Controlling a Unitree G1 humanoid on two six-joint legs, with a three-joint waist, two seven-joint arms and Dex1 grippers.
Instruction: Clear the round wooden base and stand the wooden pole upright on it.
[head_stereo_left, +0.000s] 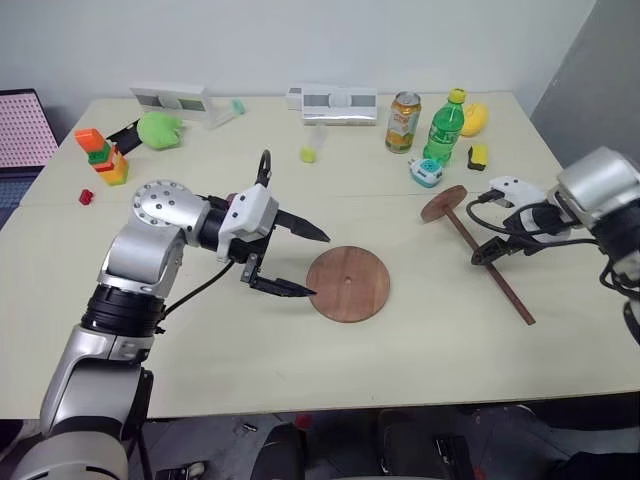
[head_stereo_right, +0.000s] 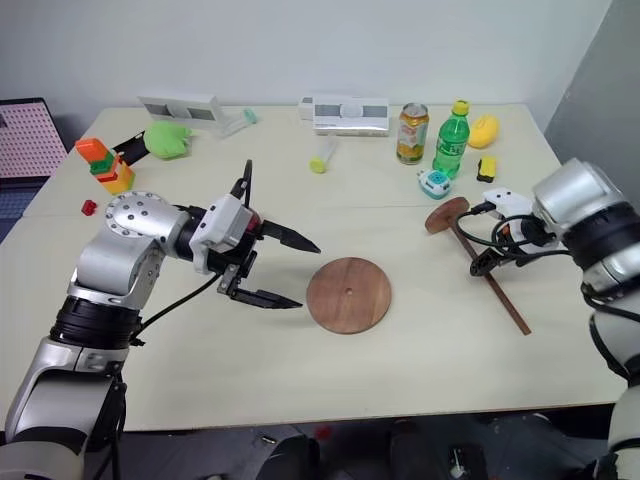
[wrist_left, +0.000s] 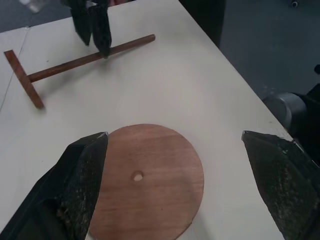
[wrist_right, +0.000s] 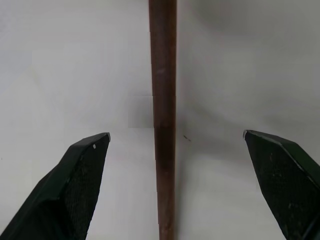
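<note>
Lining up on the pole, base already bare.

My left pincer (head_stereo_left: 300, 262) gapes empty just beside the round wooden base (head_stereo_left: 348, 283); my right pincer (wrist_right: 175, 190) straddles the wooden pole (head_stereo_left: 490, 268) lying on the tabletop (head_stereo_left: 250, 350), spread wide, holding nothing. An off-centre pinch might roll it away.

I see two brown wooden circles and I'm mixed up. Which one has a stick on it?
The smaller disc near the green bottle: a thin wooden pole sticks out of it. The bigger round base lies flat, bare, with a tiny centre hole.
</note>
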